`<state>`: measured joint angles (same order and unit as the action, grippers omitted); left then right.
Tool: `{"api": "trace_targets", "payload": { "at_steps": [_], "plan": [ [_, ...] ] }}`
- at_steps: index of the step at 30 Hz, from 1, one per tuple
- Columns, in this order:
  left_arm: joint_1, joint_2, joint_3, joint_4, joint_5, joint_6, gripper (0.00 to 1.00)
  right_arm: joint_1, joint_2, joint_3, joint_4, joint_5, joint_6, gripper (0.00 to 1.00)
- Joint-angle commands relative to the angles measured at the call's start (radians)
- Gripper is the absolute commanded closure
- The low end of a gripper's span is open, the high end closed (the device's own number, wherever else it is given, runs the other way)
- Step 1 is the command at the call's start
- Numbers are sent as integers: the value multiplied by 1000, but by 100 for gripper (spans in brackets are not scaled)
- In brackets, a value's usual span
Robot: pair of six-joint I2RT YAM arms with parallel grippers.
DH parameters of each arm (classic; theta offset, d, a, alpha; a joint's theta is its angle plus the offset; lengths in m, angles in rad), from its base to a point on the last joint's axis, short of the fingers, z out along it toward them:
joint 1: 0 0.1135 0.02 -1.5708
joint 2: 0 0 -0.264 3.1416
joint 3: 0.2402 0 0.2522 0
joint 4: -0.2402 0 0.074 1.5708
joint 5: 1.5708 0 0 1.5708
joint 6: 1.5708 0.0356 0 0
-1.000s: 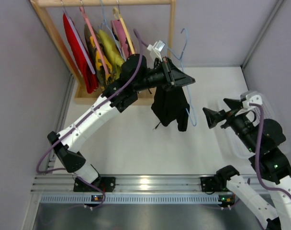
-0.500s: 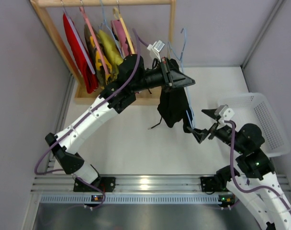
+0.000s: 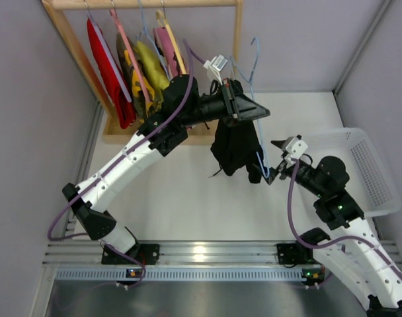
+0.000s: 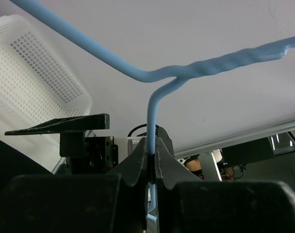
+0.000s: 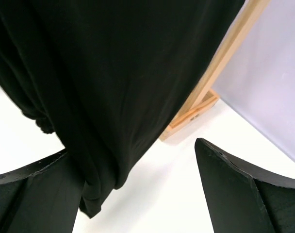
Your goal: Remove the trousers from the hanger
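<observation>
Bright, even light; soft shadows

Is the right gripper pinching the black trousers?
No, the right gripper is wide open, and the black trousers hang free in front of it.

Black trousers (image 3: 235, 150) draped on pale blue hanger (image 3: 255, 56) above table (image 3: 188, 198), pink pair (image 3: 162, 46) hanging on wooden rack (image 3: 237, 26)

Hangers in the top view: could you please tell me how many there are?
5: four hooked on the rack, one blue hanger held by the left gripper, carrying the black trousers. Others may be hidden.
</observation>
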<state>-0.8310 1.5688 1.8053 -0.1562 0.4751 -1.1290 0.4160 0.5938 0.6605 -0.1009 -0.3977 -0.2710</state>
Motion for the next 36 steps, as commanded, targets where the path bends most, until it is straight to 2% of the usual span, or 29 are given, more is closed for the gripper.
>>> {"api": "trace_targets", "payload": {
  "at_steps": [1,10,12,14,15,16,18,19,21,22,23,30,36],
  "plan": [
    [3,-55,14,196,14,-11,100,-9,35,-4,142,30,-72,12],
    [3,-59,11,198,19,-9,100,-8,110,7,239,-1,-63,13],
    [3,-61,6,198,20,-12,100,-8,118,5,247,-13,-76,14],
    [3,-61,8,198,20,-14,100,-9,121,4,250,-12,-88,20],
    [3,-61,6,198,20,-17,100,-8,124,2,248,-10,-92,25],
    [3,-62,6,199,20,-17,100,-8,124,4,244,-10,-102,39],
    [3,-62,6,199,22,-15,100,-11,127,14,225,-10,-111,57],
    [3,-64,5,199,23,-18,100,-13,129,16,215,-4,-114,72],
    [3,-66,3,199,23,-18,100,-11,126,22,207,20,-114,85],
    [3,-69,0,199,23,-17,100,-11,124,25,205,31,-112,96],
    [4,-72,-1,198,23,-15,100,-13,124,31,201,48,-111,100],
    [30,-101,-47,198,26,-8,100,-68,110,102,181,79,-59,100],
    [58,-147,-147,198,37,9,100,-138,113,218,159,66,10,100]
  ]
}}
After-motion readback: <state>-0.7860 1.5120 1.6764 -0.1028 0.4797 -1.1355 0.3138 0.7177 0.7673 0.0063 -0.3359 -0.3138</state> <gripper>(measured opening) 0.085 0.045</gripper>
